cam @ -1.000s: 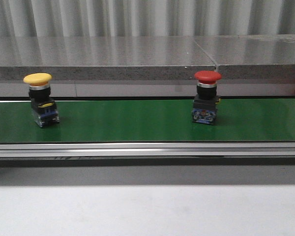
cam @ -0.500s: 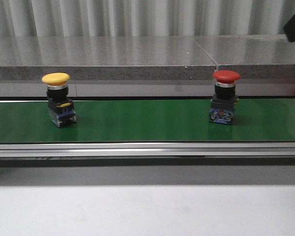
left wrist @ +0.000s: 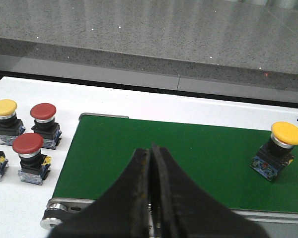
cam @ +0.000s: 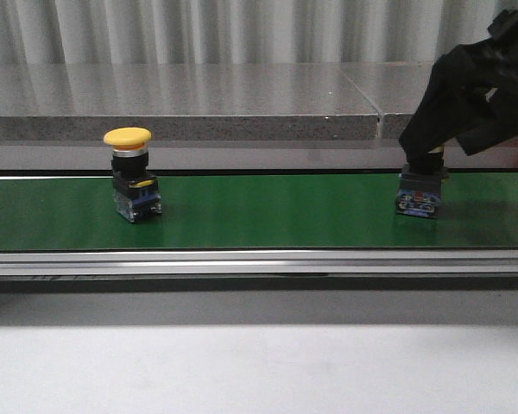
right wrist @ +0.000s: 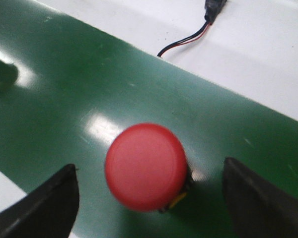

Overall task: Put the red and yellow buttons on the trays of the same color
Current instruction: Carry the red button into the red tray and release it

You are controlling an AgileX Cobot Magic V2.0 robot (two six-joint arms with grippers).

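Spare buttons [left wrist: 21, 139] sit beside green belt [left wrist: 188, 163].

- Two buttons stand on the conveyor belt [cam: 268, 211], well apart: one button [cam: 131, 175] toward the left, the other button [cam: 418, 191] toward the right.
- The right gripper [right wrist: 149, 191] hangs directly over the right-hand button, its fingers spread to either side of the cap without touching.
- A stone ledge [cam: 181, 103] runs behind the belt; a metal rail [cam: 259, 261] runs along its front edge.
- In the left wrist view, four spare buttons [left wrist: 21, 139] stand clustered on the table [left wrist: 154, 104] just beside the belt's end.
- The left gripper [left wrist: 150, 198] sits above that end of the belt, fingers pressed together.
- A cable [right wrist: 186, 40] lies on the table beyond the belt's edge.
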